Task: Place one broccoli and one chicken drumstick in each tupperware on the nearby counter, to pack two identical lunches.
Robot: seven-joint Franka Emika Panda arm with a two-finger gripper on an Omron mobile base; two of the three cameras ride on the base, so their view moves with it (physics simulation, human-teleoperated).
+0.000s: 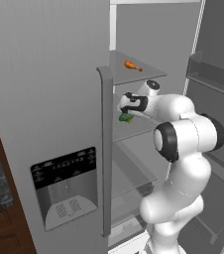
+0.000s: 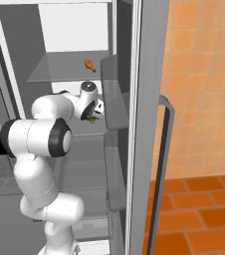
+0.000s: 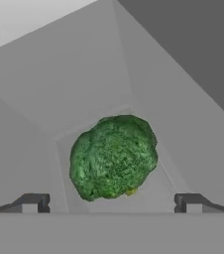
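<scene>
Item: claw (image 3: 112, 203) of the white arm, reached into the open grey fridge. Jaws spread wide, nothing between them.

Item: one rough-surfaced, roundish green broccoli head (image 3: 113, 156). Location: on a grey fridge shelf (image 1: 139, 130), mid-height, around the middle of the shelf's depth. Relation to claw: straight ahead along the claw's line of reach, centred between the two dark fingertips (image 3: 32, 202) and just beyond them, not yet touching. No clear long axis; near-round, with a pale stalk end showing at its lower edge. The spread of the jaws looks wider than the head, so a straight advance should bracket it.

Item: one orange-brown chicken drumstick (image 1: 132, 65). Location: on the upper grey fridge shelf (image 1: 151, 74), one level above the broccoli, well apart from the claw.

Surroundings: closed left fridge door with dark dispenser panel (image 1: 64, 186) and long grey handle (image 1: 105, 149); open right door with bins (image 2: 115, 94) near the arm. Nothing lies between claw and broccoli. The shelf above hems in the approach.
</scene>
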